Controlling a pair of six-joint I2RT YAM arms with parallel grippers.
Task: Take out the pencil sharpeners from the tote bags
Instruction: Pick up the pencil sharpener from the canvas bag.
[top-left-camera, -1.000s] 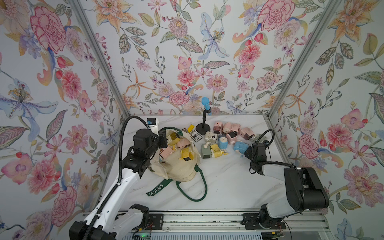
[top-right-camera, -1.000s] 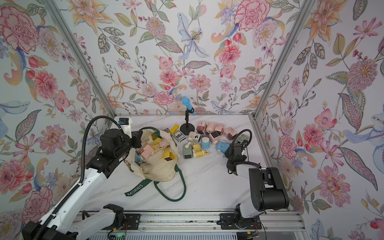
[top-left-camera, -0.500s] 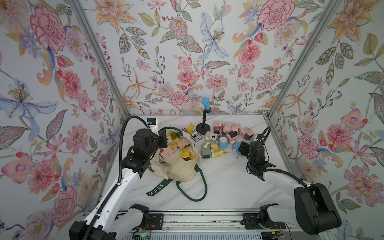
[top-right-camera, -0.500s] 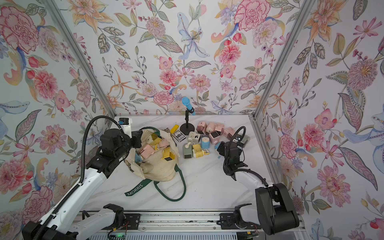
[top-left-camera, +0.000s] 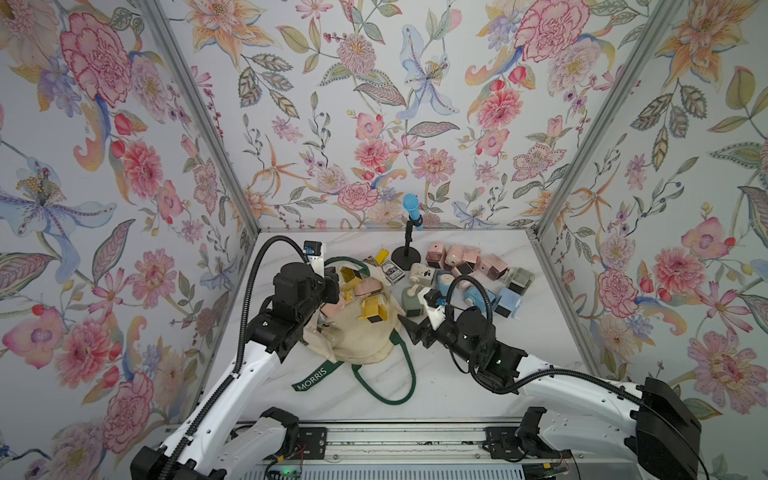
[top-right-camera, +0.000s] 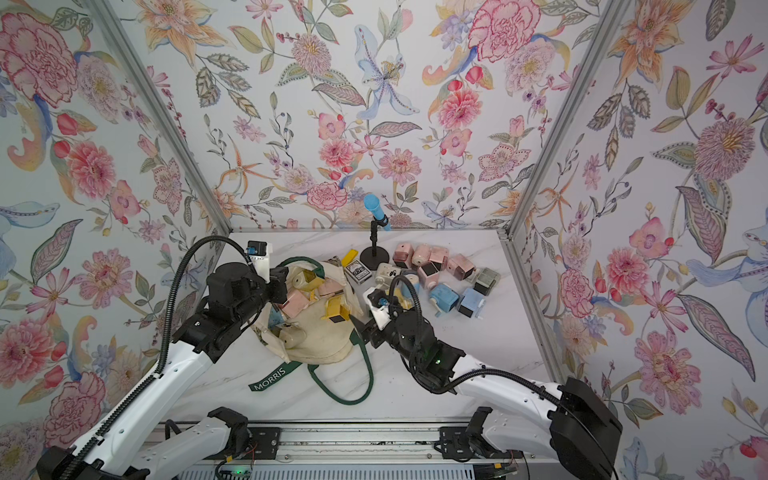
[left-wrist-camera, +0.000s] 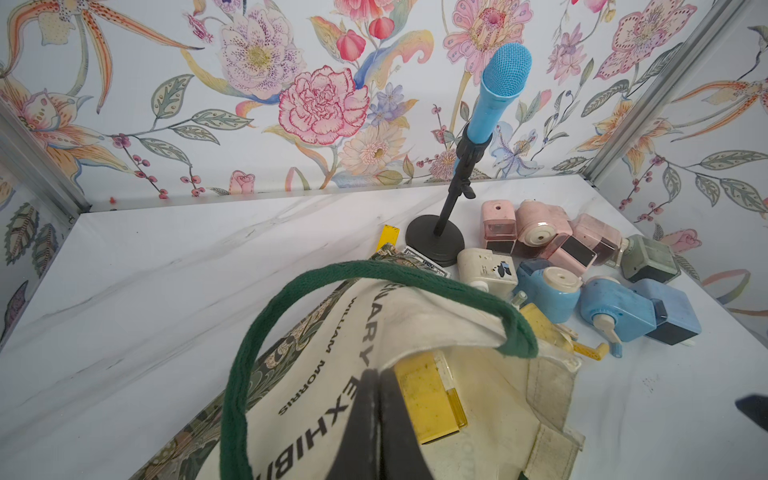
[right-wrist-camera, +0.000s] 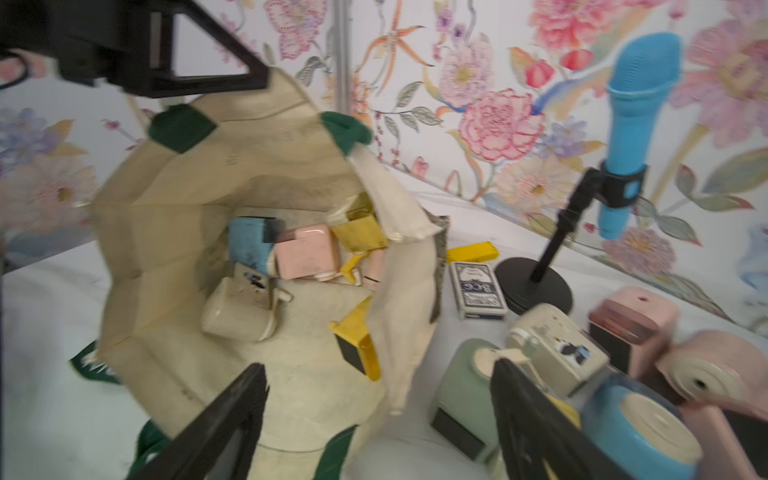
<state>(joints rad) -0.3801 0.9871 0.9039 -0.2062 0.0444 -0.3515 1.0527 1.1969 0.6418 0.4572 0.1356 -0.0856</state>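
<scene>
**Left claw** (left-wrist-camera: 376, 376): closed. It pinches the cream rim of the tote (top-left-camera: 357, 338) and holds that rim up off the table (top-left-camera: 457, 386). A green handle (left-wrist-camera: 353, 269) arches just beyond the fingertips (in the right wrist view the same claw (right-wrist-camera: 232, 79) sits at the top of the mouth).

**Tote:** it lies on the table between the two claws, with its mouth open toward the right claw. Several sharpeners (right-wrist-camera: 303, 251) rest inside, and they are blue, pink, cream and yellow. The yellow sharpener (top-left-camera: 372, 311) sits nearest the right claw, at the lip of the mouth. The strap (top-left-camera: 311, 380) lettered MORRIS trails on the table, nearer the arm bases than either claw.

**Right claw** (top-left-camera: 409, 330): jaws spread wide, nothing between them. It sits low over the table at the edge of the tote mouth, pointing into it. The frames do not settle whether a fingertip touches the canvas.

**Loose sharpeners** (top-left-camera: 469, 270): these form a pile on the table beyond the right claw and to its outer side, well apart from the left claw. They are pink, blue, cream and green. The green sharpener (right-wrist-camera: 461, 382) stands just beside the right claw's outer finger.

**Other items:** a card box (right-wrist-camera: 478, 286) and a yellow bar (right-wrist-camera: 471, 251) lie beyond the right claw, beside the tote. The blue microphone (top-left-camera: 411, 206) stands on its stand just past them.
</scene>
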